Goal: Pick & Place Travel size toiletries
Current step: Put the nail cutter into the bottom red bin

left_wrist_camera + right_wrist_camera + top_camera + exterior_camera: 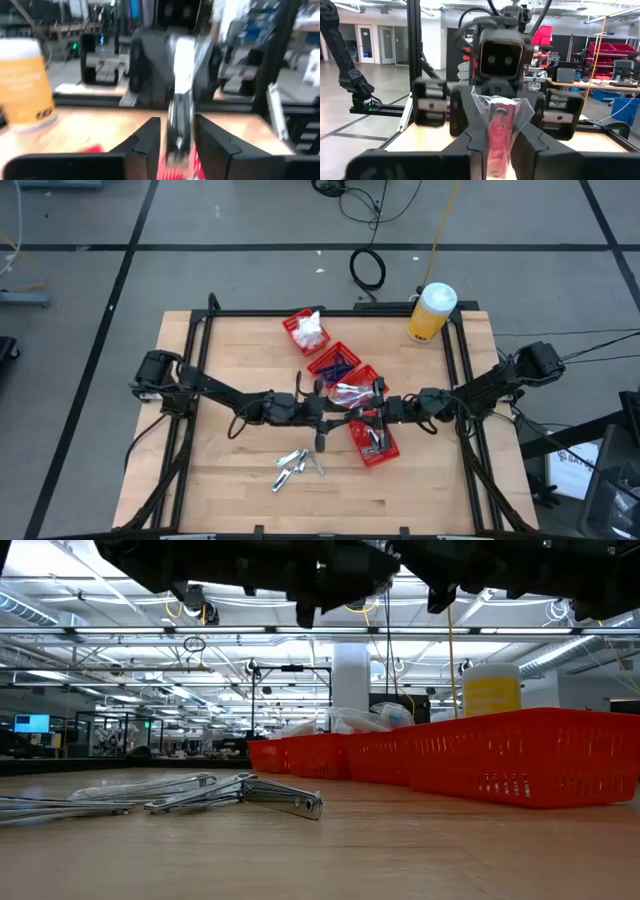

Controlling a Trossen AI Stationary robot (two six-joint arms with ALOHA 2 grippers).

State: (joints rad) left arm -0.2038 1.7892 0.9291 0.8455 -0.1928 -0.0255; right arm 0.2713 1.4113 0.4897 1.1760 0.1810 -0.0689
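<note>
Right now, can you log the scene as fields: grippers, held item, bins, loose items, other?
left gripper: mid-table, fingers either side of a clear-wrapped stick
right gripper: facing it, fingers closed on the same stick
handover: both grippers meet above the red bins
bins: four in a diagonal row
loose items: silvery pieces on the table, front of the left gripper
other: yellow bottle, back right corner

Red mesh bins (372, 442), yellow bottle (430, 315) with white cap.
</note>
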